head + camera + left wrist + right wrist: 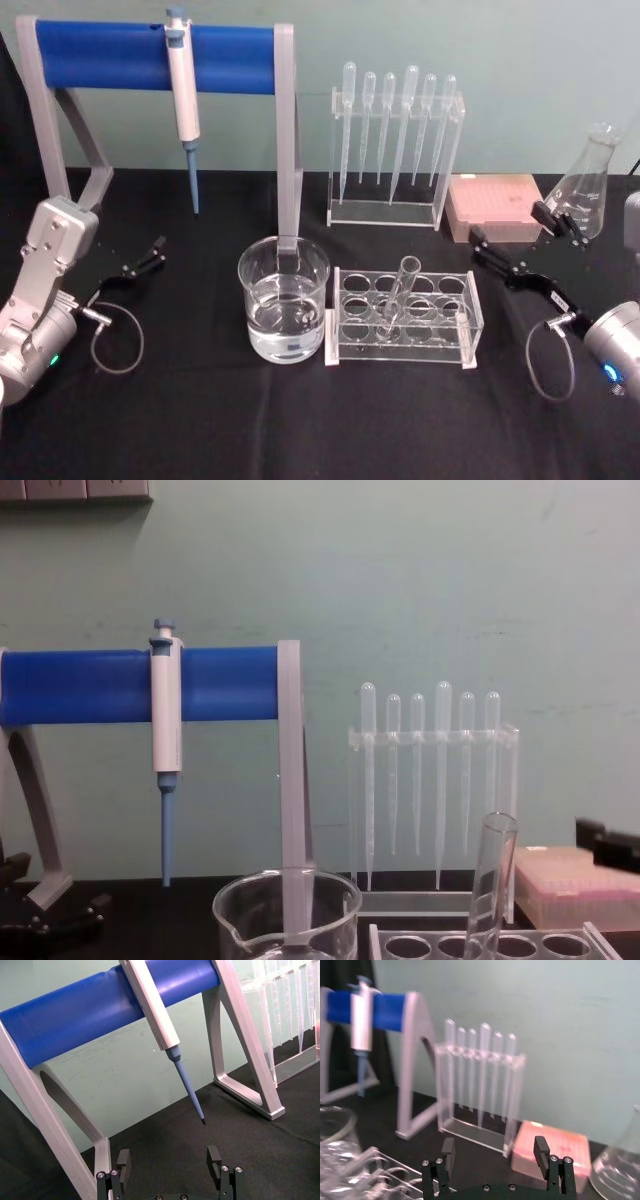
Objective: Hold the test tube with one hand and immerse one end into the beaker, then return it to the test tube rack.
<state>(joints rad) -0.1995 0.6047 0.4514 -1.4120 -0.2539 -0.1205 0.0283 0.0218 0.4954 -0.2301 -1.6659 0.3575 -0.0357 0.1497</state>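
Clear glass is what you are looking at first: the long test tube (398,297) with its rimmed mouth is standing tilted in a front hole of the clear rack with round holes (404,318), near the table's middle. In the chest view the tube (490,880) is rising above the rack's top plate.

Just to the rack's left, the wide clear glass beaker (283,299) is sitting on the black tablecloth (200,400), holding liquid in its lower part.

Your right gripper (515,252), black with two flat jaws on a silver wrist, is hovering to the right of the rack, well apart from the tube, with its fingers spread and nothing between them; the right wrist view (495,1152) is showing the same released jaws.

Your left gripper (143,262) is waiting at the left side of the table, also released and empty, as the left wrist view (169,1161) confirms.

Behind the beaker, a grey stand with a blue bar (150,55) is carrying a white and blue pipettor (183,95). Further right, a clear holder of thin plastic pipettes (396,150), a pink box (495,207) and a glass conical flask (588,185) are lining the back.
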